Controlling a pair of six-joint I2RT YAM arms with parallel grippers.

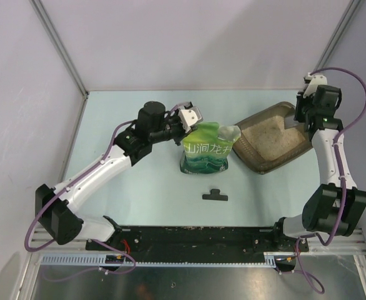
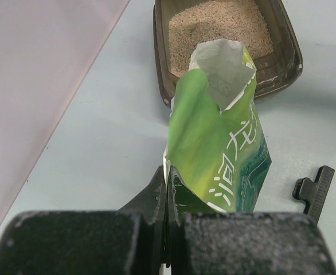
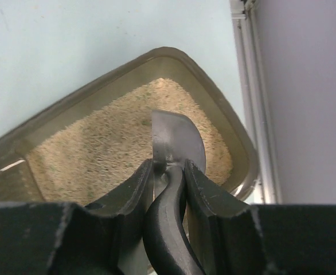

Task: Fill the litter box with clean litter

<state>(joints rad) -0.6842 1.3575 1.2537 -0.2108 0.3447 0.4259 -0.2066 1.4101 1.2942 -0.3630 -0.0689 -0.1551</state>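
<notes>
The brown translucent litter box (image 1: 252, 161) sits at the right of the table with pale beige litter (image 1: 272, 136) in it. It also shows in the left wrist view (image 2: 288, 63) and the right wrist view (image 3: 237, 134), with litter (image 2: 219, 26) (image 3: 105, 152) inside. A green printed pouch bag (image 1: 205, 153) (image 2: 214, 154) stands left of the box, its top torn open toward the box. My left gripper (image 1: 189, 120) (image 2: 168, 189) is shut on the bag's edge. My right gripper (image 1: 298, 117) (image 3: 169, 166) is shut on the black handle of a silver metal scoop (image 3: 176, 137) over the litter.
A black clip (image 1: 215, 195) (image 2: 314, 192) lies on the pale blue table in front of the bag. White walls and metal posts (image 1: 58, 47) enclose the back and sides. A metal frame rail (image 3: 254, 86) runs just past the box.
</notes>
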